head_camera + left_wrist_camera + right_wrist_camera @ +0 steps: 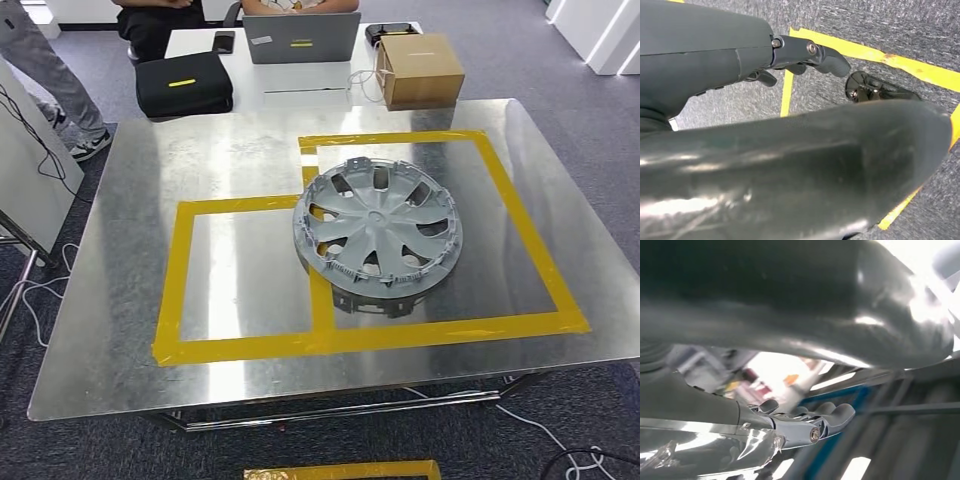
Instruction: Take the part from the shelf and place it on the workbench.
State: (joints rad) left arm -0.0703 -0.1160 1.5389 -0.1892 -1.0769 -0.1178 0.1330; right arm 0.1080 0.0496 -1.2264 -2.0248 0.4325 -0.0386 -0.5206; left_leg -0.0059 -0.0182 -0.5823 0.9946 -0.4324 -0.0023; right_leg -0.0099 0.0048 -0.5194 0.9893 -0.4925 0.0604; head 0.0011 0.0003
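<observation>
You've got the part, a grey wheel cover [377, 232], lying flat on the metal counter [113, 300], resting across the inner edge of the right-hand yellow tape rectangle [521, 235] and mostly inside it, just right of centre in the head view. Going by that, the placing looks done; no shelf is visible here. The left robot hand [806, 55] is in its wrist view with fingers stretched out straight and nothing between them, so read it as open and empty; under it you see grey carpet [885, 30] with yellow floor tape [881, 52], meaning that arm hangs low, down by the floor. The right robot hand [817, 422] is likewise extended flat, fingers out, holding nothing; background there is blurred, can't tell what's behind it. Key relation: the wheel cover sits ahead of and above both hanging hands, well apart from either. It's round, so no long axis to line up with; back side up, rim clips on top. It sits slightly to the robot's right of centre, so the right hand is probably the nearer one if you need to nudge it. Behind the counter: a laptop [300, 38], black bag [183, 84], cardboard box [420, 68].
</observation>
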